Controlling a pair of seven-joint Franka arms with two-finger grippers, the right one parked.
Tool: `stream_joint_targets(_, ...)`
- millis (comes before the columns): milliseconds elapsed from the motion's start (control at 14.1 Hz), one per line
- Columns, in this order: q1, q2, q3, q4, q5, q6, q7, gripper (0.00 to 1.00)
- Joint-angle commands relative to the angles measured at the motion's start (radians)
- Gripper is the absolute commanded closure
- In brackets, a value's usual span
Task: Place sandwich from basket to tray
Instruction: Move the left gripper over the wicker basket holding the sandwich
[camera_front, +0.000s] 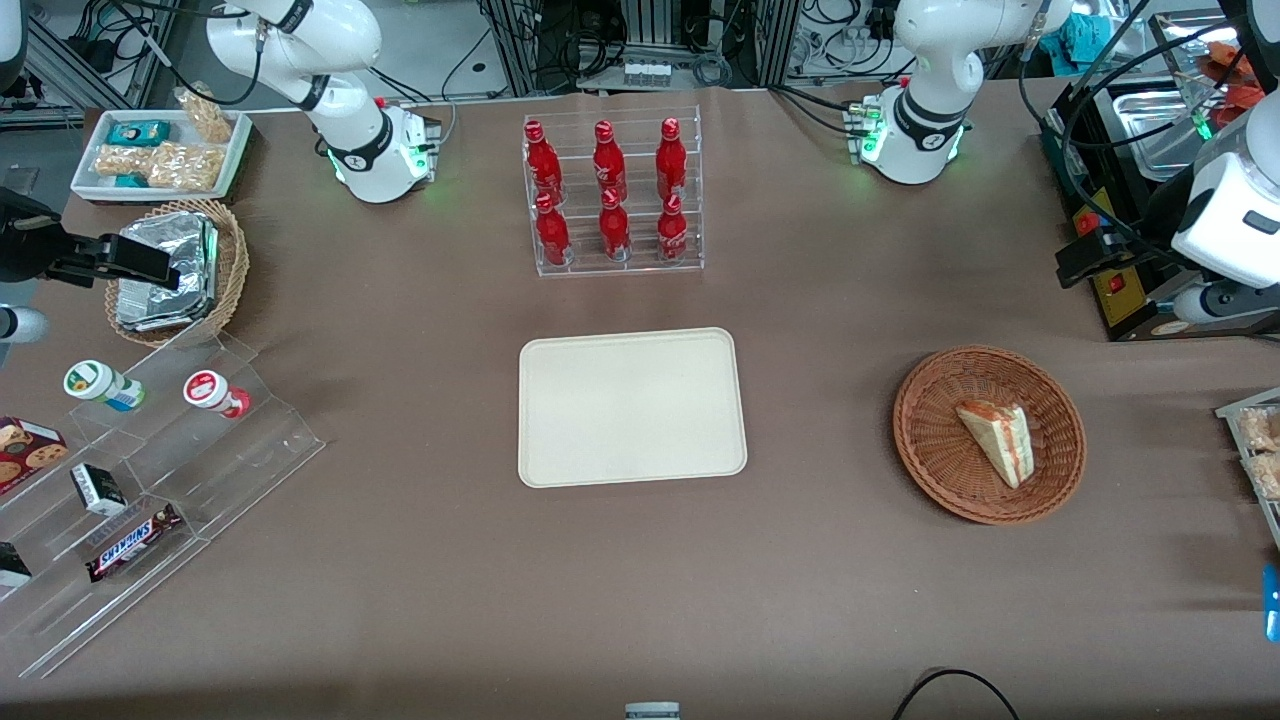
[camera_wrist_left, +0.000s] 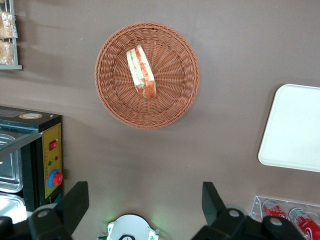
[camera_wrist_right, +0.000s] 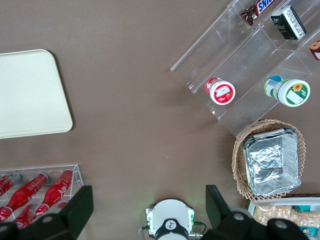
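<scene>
**Sandwich in basket, tray bare, gripper wide open and empty**

Surface: you are working on a brown table cover (camera_front: 420, 610), matte, faintly creased. At the bottom edge of the front view a black cable (camera_front: 950, 685) loops onto it.

Next row up, at the parked arm's end: a clear stepped stand (camera_front: 230, 450) with a Snickers bar (camera_front: 132, 541) and two small tubs.

Mid-frame: the tray (camera_front: 632, 408) lies flat at the centre with nothing on it. Toward the working arm's end, well apart from the tray, sits the basket (camera_front: 925, 440). The sandwich (camera_front: 997, 440) lies in it, slightly off-centre, with its red-orange filling edge showing.

Farther from the camera than the basket: your gripper (camera_front: 1085, 262) hangs above the table beside a black appliance (camera_front: 1125, 300). The left wrist view shows both fingers (camera_wrist_left: 75, 202) spread wide, nothing between them, the basket and sandwich (camera_wrist_left: 141, 72) well clear of them.

Farther still, centre: a clear rack (camera_front: 612, 190) with six red bottles, standing in two rows.

Top edge: the table ends and the room begins, with metal framing and tangled black cables (camera_front: 590, 45).
</scene>
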Motion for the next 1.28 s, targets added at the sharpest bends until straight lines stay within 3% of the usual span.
stream_joint_targets(0,0.010,0.003,-0.008,-0.002,0.015,-0.017,-0.012,0.00)
stream_joint_targets(284,0.019,-0.012,-0.002,-0.054,0.015,-0.043,-0.024,0.00)
stream_joint_targets(497,0.019,-0.009,-0.002,-0.077,0.016,-0.042,-0.141,0.00)
stream_joint_targets(1066,0.022,0.002,-0.002,-0.096,0.018,-0.040,-0.138,0.00)
stream_joint_targets(1208,0.039,0.003,0.015,-0.160,0.019,-0.007,-0.138,0.00)
